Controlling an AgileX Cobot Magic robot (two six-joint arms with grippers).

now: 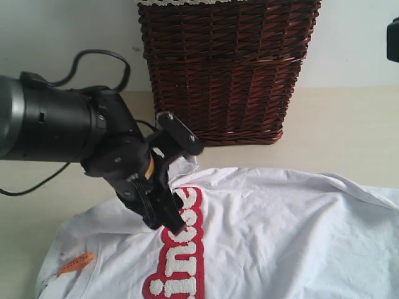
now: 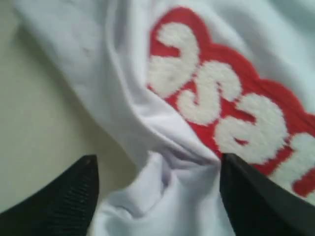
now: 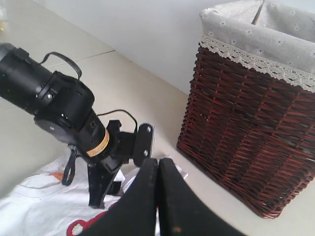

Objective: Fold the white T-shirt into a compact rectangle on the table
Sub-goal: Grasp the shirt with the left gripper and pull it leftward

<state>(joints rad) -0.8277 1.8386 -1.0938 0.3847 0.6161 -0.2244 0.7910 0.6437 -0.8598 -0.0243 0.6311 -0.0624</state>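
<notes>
While your left gripper (image 2: 158, 157) is hovering partly open, the white T-shirt (image 1: 280, 237) is lying spread on the table (image 1: 349, 124) right beneath it, with a bunched ridge sitting ungripped between its fingers (image 2: 64, 196). Your right gripper (image 3: 157, 164) is waiting shut. You are likely setting up a fold, which is calling for pinching that ridge squarely.

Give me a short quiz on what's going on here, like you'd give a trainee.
1. True or false: the left gripper is shut on the white T-shirt.
2. What stands on the table near the shirt? A. wicker basket B. metal bucket C. cardboard box
3. What colour is the small tag on the shirt?
Key: 1 false, it is open, with bunched cloth between its fingers; 2 A; 3 orange.
</notes>
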